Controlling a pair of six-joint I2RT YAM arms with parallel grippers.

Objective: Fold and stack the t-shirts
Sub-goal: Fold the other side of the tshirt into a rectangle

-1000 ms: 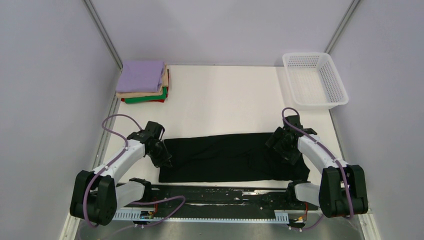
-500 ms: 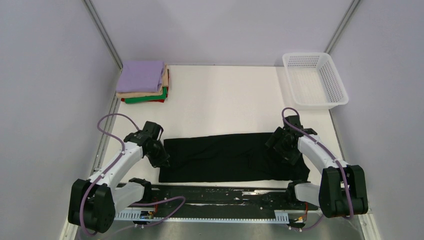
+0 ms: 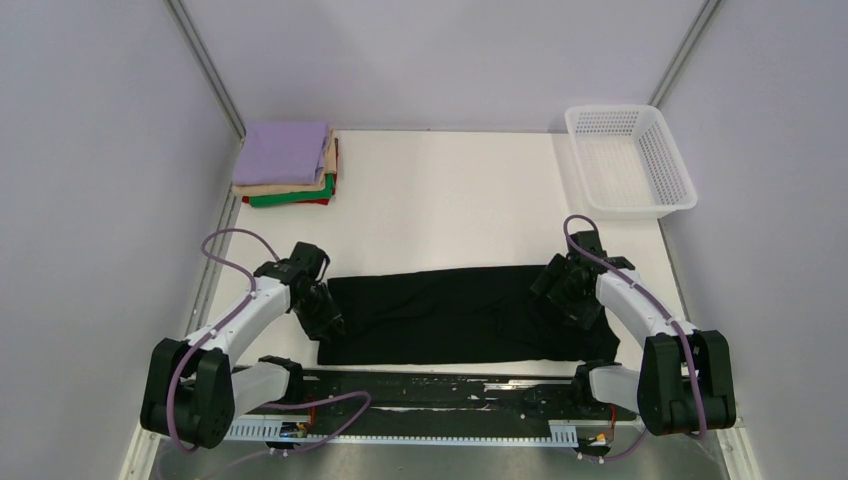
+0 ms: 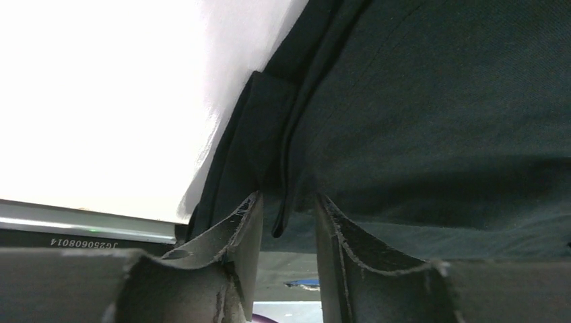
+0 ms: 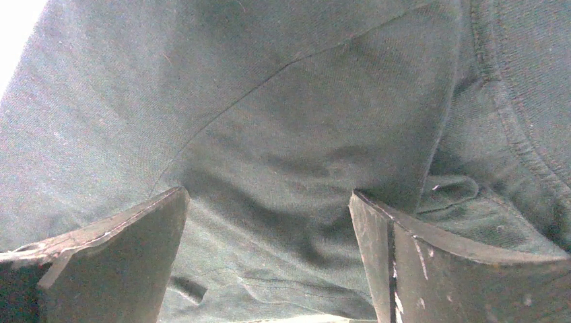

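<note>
The black t-shirt lies as a long folded strip across the near part of the table. My left gripper is at its left end. In the left wrist view the jaws stand nearly closed on a folded edge of the black cloth, which is lifted slightly off the table. My right gripper rests over the shirt's right end. Its jaws are wide apart on the cloth, beside the collar seam. The folded stack, lavender on top of tan, green and red, sits at the back left.
A white mesh basket stands at the back right. The black rail of the arm bases runs along the near edge, just in front of the shirt. White table lies between the shirt and the stack.
My left gripper shifted slightly left and back, then returned to the shirt's left end. That corner of the cloth has stayed where it was. The right arm has not moved.
</note>
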